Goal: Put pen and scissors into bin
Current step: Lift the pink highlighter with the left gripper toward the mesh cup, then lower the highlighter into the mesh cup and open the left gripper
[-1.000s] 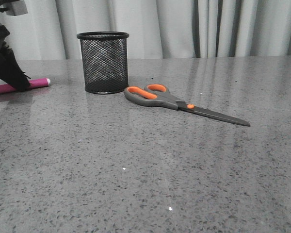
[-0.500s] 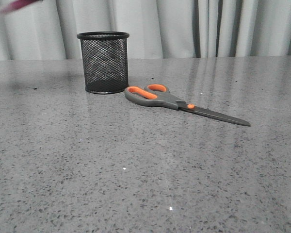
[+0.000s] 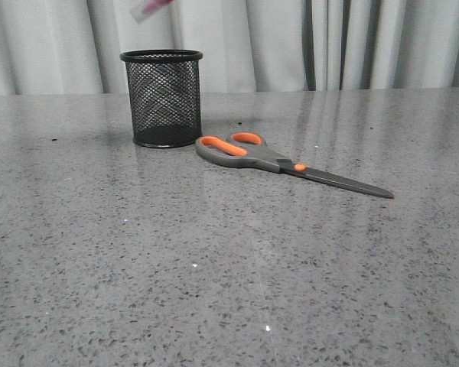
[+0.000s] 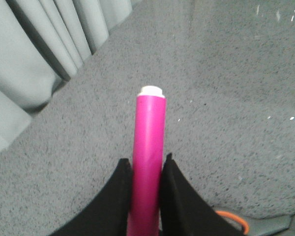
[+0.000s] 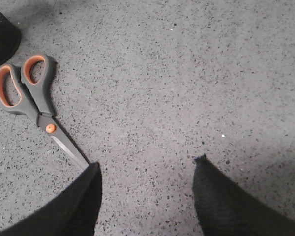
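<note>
- Magenta-pink plastic is seen clamped between the two black fingers of the left pincer: the pen is pinched low on its barrel, its white tip pointing away from the wrist camera.
- In the front view the pen shows only as a blurred pink-and-white streak at the upper edge, raised above the bin and slightly to its left (the pincer itself is out of that frame).
- The bin, a black wire-mesh cup, is stood upright on the grey speckled counter, in front of pale curtains.
- The scissors are laid flat on the counter just to the right of the bin, apart from it; the orange-lined handles are turned toward the bin and the closed blades point away to the right.
- The right pincer is held spread wide above bare counter, nothing between its fingers; the scissors are seen beside it, the blade tip hidden behind one finger, and the bin's base is glimpsed at a corner.
</note>
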Robot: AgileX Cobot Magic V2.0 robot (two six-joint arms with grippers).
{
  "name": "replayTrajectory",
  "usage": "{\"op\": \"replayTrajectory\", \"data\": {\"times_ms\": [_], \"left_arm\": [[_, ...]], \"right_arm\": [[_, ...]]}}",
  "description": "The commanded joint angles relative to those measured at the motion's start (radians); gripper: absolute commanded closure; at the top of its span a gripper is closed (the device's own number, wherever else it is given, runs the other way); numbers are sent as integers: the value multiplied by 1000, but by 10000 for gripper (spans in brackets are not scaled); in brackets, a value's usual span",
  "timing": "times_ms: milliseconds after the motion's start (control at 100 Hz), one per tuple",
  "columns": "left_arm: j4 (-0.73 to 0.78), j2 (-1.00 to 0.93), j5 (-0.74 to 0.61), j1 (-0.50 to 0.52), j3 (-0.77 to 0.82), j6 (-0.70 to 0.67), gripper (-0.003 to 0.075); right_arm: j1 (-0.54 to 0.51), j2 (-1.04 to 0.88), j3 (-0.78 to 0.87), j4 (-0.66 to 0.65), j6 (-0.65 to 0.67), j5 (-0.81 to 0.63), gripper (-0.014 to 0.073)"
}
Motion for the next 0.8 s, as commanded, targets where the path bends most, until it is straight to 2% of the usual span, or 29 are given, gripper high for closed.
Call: {"op": "replayTrajectory", "data": {"times_ms": [0,470,560,710,790], "left_arm": [[-43,-18,-41,-9,-30,1,739],[56,2,-37,-9,-30,4,722],[56,2,-35,-9,-30,4,630],[44,2,-41,-7,-30,4,359],[14,-6,-55,3,-34,4,297]], "right_arm": [[-7,-7,-35,8,-12,-44,223],[-7,-7,-35,8,-12,-40,223],[-7,-7,-35,8,-12,-40,223],[-7,-7,-35,8,-12,-40,223],[-7,-7,-35,8,-12,-40,223]]}}
